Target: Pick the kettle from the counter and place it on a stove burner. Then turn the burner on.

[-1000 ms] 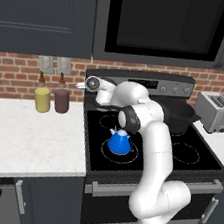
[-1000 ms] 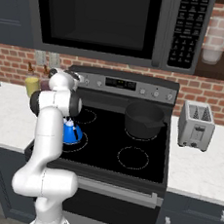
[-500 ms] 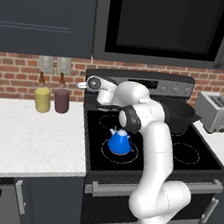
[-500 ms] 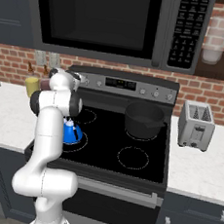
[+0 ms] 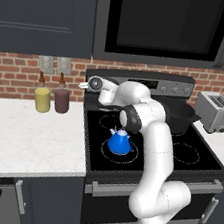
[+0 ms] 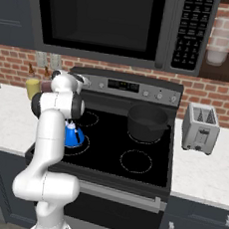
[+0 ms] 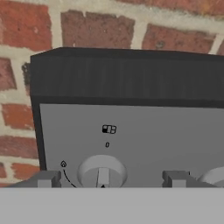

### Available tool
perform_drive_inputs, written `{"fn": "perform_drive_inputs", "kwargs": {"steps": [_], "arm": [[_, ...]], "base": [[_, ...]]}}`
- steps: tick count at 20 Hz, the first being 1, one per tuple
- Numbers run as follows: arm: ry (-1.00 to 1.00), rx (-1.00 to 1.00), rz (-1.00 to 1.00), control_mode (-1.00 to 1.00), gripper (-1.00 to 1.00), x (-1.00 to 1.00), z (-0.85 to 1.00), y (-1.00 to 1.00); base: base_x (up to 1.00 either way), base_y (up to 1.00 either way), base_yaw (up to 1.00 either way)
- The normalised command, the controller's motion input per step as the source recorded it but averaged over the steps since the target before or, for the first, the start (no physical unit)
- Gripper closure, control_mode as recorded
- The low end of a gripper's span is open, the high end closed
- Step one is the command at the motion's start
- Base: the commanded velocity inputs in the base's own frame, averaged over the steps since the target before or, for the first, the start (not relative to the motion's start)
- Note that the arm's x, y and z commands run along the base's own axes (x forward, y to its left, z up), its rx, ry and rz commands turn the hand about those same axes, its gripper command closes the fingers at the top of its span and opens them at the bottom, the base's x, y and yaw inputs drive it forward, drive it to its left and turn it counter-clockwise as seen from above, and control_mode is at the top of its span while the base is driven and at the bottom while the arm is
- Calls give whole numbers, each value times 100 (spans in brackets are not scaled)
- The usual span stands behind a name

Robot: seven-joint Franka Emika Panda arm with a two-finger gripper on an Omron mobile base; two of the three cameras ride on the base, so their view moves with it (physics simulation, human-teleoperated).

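Observation:
The blue kettle [image 5: 120,141] [image 6: 73,136] stands upright inside the large white burner ring [image 5: 103,151] on the front left of the black cooktop. My gripper [image 5: 87,84] [image 7: 109,179] is raised at the left end of the stove's back control panel, well behind the kettle. In the hand view it is open, its fingertips [image 7: 44,179] standing on either side of a round grey knob [image 7: 103,171]; I cannot tell whether they touch it. The white counter [image 5: 30,133] lies left of the stove.
A dark grey pot [image 5: 181,116] [image 6: 145,122] sits on the back right burner. A toaster [image 5: 216,112] [image 6: 201,128] stands on the right counter. Two bottles [image 5: 42,98] are against the brick wall at the left. A microwave [image 5: 166,26] hangs overhead.

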Motion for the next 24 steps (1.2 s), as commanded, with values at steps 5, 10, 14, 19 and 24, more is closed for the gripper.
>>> {"fn": "perform_drive_inputs", "kwargs": {"steps": [5,10,14,19,24], "arm": [[0,0,0,-100,100,0,0,0],[0,0,0,-100,100,0,0,0],[0,0,0,-100,100,0,0,0],[0,0,0,-100,100,0,0,0],[0,-4,0,-100,100,1,0,5]], "base": [[0,0,0],[0,0,0],[0,0,0],[0,0,0],[0,0,0]]}}
